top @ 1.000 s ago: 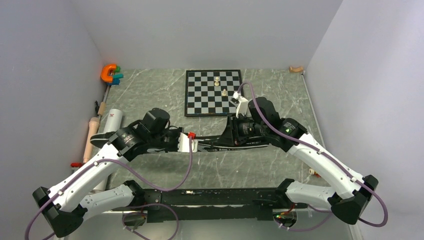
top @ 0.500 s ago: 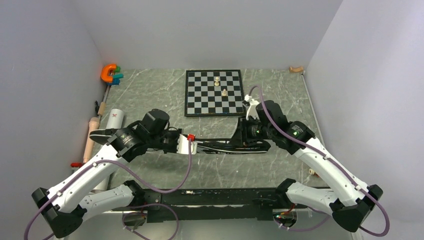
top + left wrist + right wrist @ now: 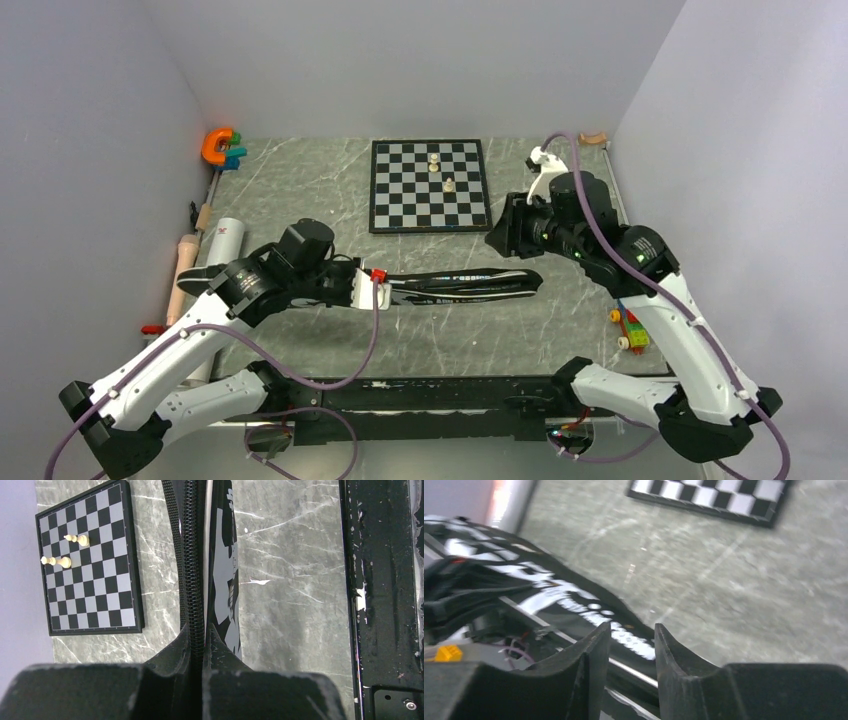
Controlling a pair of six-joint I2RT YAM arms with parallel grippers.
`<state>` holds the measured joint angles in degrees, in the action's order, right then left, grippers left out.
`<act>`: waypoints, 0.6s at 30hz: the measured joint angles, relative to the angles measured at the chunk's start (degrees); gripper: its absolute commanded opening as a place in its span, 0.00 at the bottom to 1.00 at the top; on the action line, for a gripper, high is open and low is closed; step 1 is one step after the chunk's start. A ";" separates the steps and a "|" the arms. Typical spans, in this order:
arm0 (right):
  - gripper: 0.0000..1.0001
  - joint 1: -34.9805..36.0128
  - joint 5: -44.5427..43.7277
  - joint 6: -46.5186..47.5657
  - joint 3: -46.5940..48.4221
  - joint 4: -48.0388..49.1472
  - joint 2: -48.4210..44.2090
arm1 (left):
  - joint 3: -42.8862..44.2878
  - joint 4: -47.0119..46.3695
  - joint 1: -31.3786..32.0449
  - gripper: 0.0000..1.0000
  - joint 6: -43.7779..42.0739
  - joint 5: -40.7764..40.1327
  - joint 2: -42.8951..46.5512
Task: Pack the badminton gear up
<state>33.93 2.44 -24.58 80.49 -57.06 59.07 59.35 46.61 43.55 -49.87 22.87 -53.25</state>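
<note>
— Fingers (image 3: pixel 170 656) of the left gripper (image 3: pixel 198 636): what have they got?
— They're pinched tight on the zipper edge of the black bag (image 3: pixel 470 283).
— And the right gripper (image 3: pixel 632 632)?
— It's raised, with a narrow gap and nothing in it, though that view is blurred.
— Where's the bag?
— It lies across the middle of the table (image 3: pixel 560 330), from nine o'clock to three. The right gripper is off its three o'clock end.
— What's around it?
— The chessboard (image 3: pixel 428 185) sits apart at twelve o'clock. The white tube (image 3: pixel 228 238) is at nine o'clock by the wall. Two pale chessmen (image 3: pixel 441 172) stand on the board.
</note>
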 measured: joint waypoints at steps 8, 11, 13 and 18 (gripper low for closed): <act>0.59 9.07 7.48 -3.15 -0.52 10.84 0.81 | 0.52 -0.52 0.04 0.00 -0.26 -1.09 -0.31; 0.59 9.49 11.19 -4.72 -5.22 14.60 2.60 | 0.74 -0.68 0.22 0.00 -0.46 -1.51 -0.39; 0.59 9.60 13.27 -6.19 -8.61 16.81 4.09 | 0.79 -0.94 0.39 0.00 -0.48 -1.73 -0.57; 0.58 9.62 17.09 -9.09 -12.96 20.96 5.42 | 0.79 -1.16 0.55 0.00 -0.48 -1.77 -0.66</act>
<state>43.55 19.53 -33.67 67.53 -36.10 64.49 60.14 45.45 44.10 -50.35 21.10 -53.91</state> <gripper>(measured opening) 0.590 0.069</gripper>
